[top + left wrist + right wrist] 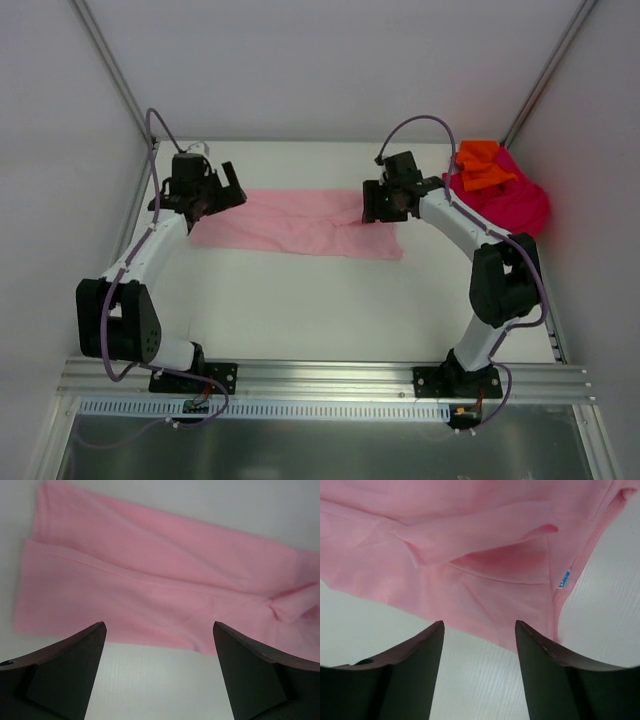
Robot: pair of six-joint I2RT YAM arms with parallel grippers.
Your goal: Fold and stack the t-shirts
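Observation:
A light pink t-shirt (295, 222) lies flat as a long folded strip across the back of the white table (320, 310). It fills the left wrist view (150, 575) and the right wrist view (470, 545), where a blue label (563, 579) shows near its collar. My left gripper (232, 187) is open and empty above the strip's left end, with bare table between its fingertips (97, 635). My right gripper (378, 203) is open and empty above the strip's right end. An orange t-shirt (485, 165) lies crumpled on a magenta t-shirt (515, 200) at the back right.
Grey walls close in the table at the back and both sides. A metal rail (320, 378) with both arm bases runs along the near edge. The right arm's elbow (500, 275) stands near the magenta heap.

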